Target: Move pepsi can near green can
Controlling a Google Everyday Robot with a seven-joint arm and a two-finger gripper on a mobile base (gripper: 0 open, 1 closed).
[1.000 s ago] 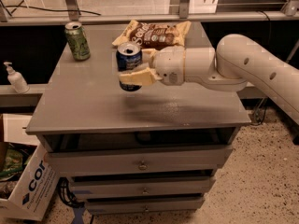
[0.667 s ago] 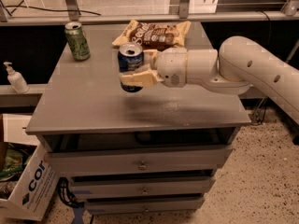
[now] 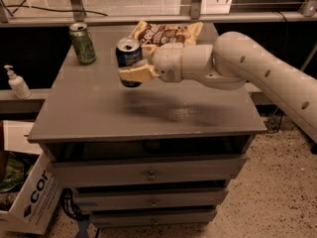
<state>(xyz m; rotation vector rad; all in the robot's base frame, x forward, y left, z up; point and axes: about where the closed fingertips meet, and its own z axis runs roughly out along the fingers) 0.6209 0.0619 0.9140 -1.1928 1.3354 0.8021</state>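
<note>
The pepsi can (image 3: 128,53), dark blue with a silver top, is upright in my gripper (image 3: 133,73). The cream fingers (image 3: 132,74) are closed around its lower half and hold it above the grey tabletop (image 3: 99,108), near the middle back. The green can (image 3: 82,43) stands upright at the table's back left corner, to the left of the pepsi can and apart from it. My arm reaches in from the right.
A brown and cream snack bag (image 3: 166,33) lies at the back of the table, just behind the gripper. A white pump bottle (image 3: 17,82) stands on a ledge to the left. A cardboard box (image 3: 29,197) sits on the floor at lower left. Drawers (image 3: 148,172) run below the top.
The gripper with the pepsi can has shifted slightly left and back, toward the green can. The green can and snack bag have not moved.
</note>
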